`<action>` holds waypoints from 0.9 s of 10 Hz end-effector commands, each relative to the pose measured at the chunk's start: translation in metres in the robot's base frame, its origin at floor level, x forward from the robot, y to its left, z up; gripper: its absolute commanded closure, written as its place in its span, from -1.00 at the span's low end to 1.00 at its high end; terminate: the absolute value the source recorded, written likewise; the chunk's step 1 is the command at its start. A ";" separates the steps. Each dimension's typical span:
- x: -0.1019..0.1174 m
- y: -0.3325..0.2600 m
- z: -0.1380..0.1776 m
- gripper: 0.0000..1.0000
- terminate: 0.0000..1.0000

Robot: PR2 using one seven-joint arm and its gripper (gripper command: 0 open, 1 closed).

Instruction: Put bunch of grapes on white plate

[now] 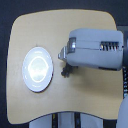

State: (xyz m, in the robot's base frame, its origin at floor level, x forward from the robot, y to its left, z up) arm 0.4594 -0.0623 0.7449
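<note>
Grey PR2 arm (97, 48) entering from the frame's right edge, reaching leftward, gripper (63, 62) near frame centre, jaw state indiscernible

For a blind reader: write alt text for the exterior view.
A grey robot arm reaches over a tan table, its gripper over something dark, partly hidden. A white plate, empty, sits toward the exterior view's left.

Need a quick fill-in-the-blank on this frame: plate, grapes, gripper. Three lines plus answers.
1. The white plate lies toward the exterior view's ____ side of the table.
2. The plate currently holds ____ grapes.
3. The dark bunch of grapes shows at the arm's ____ edge, off the plate.

Whether the gripper is open cannot be told.

Answers: left; no; lower
</note>
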 end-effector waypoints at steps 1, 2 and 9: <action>0.008 -0.001 -0.009 -1.00 -1.00; 0.005 -0.002 -0.012 -1.00 -1.00; -0.007 -0.068 -0.027 -1.00 -1.00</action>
State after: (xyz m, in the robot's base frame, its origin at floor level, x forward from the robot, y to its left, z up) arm 0.4527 -0.0942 0.7310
